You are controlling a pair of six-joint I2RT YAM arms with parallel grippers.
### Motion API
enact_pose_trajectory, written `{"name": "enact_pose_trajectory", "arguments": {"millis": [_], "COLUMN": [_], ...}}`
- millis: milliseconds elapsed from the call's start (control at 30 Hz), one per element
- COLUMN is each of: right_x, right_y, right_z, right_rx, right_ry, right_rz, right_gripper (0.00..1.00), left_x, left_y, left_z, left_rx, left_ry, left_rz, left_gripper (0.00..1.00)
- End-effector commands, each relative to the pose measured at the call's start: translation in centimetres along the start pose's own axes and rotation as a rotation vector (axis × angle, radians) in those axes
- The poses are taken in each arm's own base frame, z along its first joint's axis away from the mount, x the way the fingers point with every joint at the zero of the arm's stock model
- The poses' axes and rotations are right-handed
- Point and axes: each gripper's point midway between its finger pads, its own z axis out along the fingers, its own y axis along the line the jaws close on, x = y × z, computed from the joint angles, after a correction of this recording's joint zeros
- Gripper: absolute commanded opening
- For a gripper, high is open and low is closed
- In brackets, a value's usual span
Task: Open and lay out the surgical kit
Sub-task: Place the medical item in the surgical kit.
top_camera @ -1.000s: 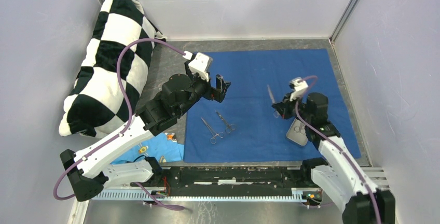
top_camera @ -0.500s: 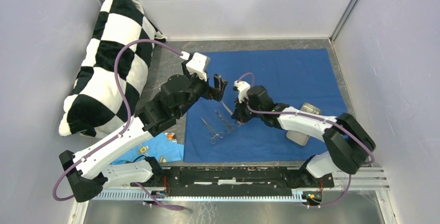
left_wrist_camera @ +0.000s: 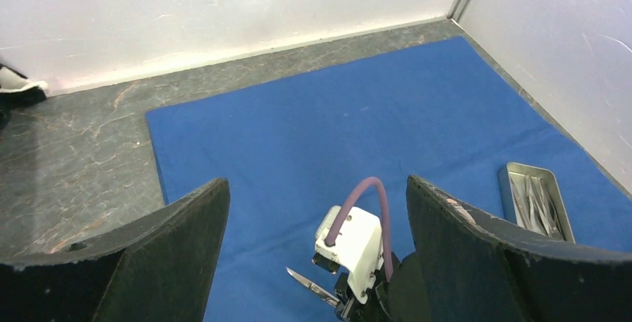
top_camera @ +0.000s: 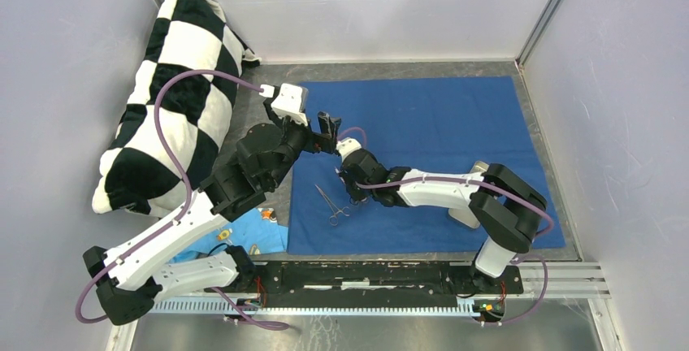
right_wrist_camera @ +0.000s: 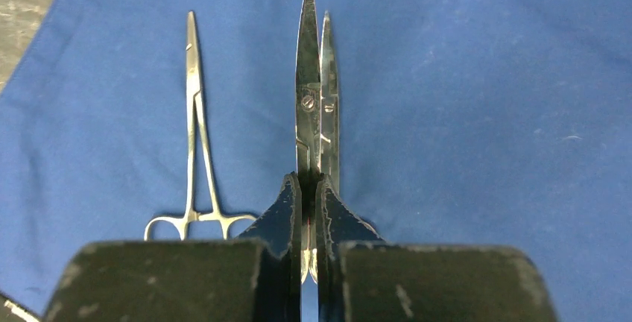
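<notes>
The blue cloth (top_camera: 439, 115) lay spread flat on the tabletop. The right end effector (right_wrist_camera: 309, 188) was pinched narrow on a pair of scissors (right_wrist_camera: 309, 91), gripping them just behind the pivot. The blades ran straight out ahead of it, along its own line. Just to their left, a clamp (right_wrist_camera: 195, 128) rested on the cloth, its long axis almost parallel to the scissors and its finger loops toward the end effector. Whether the scissors touched the cloth could not be told.

The open spot for them seemed to lie further right, past another pair already on the cloth, so the right arm was plainly the nearer one for setting them down.

The left end effector (top_camera: 327, 127) hovered just beyond, spread wide and holding nothing. The steel tray (left_wrist_camera: 514, 188), with more instruments inside, sat on the cloth's near right part, well apart from both.
</notes>
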Motion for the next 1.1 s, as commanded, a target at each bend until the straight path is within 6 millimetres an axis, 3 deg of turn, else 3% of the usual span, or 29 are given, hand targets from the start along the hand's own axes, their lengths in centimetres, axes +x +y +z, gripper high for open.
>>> {"name": "enact_pose_trajectory", "arguments": {"millis": [0,500,1067], "right_x": [-1.4,0.1,-1.0], "right_y": [-1.4,-1.5,-0.9], "right_z": [0.0,1.4,0.9], "right_rx": [0.177,0.206,0.183], "right_ry": [-0.027,0.012,-0.015], "right_rz": [-0.028,-0.059,-0.057], "right_gripper": [0.02,0.11,0.19], "left_x": [-1.6,-1.5,-1.3], "left_y": [1.0,0.6,0.3], "left_z": [-0.4,-0.3,-0.1], "left_rx": [-0.041,-0.026,-0.01], "left_ry": [-0.068,-0.063,-0.055], "left_rz": [0.0,0.003,0.006], "left_gripper": [0.93,0.93,0.93]}}
